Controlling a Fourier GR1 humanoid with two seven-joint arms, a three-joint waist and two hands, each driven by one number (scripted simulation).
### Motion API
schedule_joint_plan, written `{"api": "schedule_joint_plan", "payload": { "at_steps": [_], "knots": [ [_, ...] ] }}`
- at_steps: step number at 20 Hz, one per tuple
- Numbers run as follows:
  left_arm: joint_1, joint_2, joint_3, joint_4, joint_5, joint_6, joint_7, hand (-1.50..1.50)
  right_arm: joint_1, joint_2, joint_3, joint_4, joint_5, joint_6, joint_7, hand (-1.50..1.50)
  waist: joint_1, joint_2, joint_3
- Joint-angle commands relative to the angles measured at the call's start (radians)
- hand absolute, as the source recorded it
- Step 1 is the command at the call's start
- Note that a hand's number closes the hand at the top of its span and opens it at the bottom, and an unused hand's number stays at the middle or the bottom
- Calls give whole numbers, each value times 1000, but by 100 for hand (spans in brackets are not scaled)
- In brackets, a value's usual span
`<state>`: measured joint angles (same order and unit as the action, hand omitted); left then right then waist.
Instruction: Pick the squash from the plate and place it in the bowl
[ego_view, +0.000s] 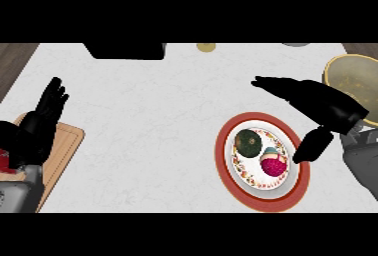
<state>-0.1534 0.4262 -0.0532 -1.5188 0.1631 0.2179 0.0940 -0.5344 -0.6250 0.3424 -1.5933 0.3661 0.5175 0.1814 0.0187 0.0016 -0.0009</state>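
Dark green and round, the smooth-skinned squash (249, 144) sits on the left half of the red-rimmed white plate (224, 150), just beside a cupcake with a magenta base at its lower right. It looks stiff and fairly heavy, with a slick rind. A wrap round its widest part from above should therefore serve better than a pinch at the top. The black right hand (325, 102) hovers over the plate's upper right, fingers straight and held together, thumb hanging apart over the right rim, holding nothing. The olive, yellow-rimmed bowl (332, 64) stands just behind that hand at the right edge. The black left hand (43, 114) rests open, fingers up, over a pale wooden cutting board (65, 145) at the left.
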Motion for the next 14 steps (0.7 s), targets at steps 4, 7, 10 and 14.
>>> {"api": "schedule_joint_plan", "payload": {
  "at_steps": [4, 7, 10, 14],
  "knots": [
    [-13, -36, -23, -55, -41, 27, 52, 0, -55, 72, 130, 149, 121, 106, 22, -150, -2, 1, 1],
    [-3, -53, 21, 49, -33, 8, -31, 0, -63, 80, 128, 188, 132, 168, 8, -150, -9, 2, 1],
    [28, -12, 47, -35, -25, -40, 19, 0, -15, 119, 156, 163, 230, 131, 16, -150, -10, -2, 1],
    [-42, -49, 41, 34, -55, -33, 26, 0, -40, 132, 152, 200, 349, 22, -76, -150, -15, 0, 1]
  ]
}}
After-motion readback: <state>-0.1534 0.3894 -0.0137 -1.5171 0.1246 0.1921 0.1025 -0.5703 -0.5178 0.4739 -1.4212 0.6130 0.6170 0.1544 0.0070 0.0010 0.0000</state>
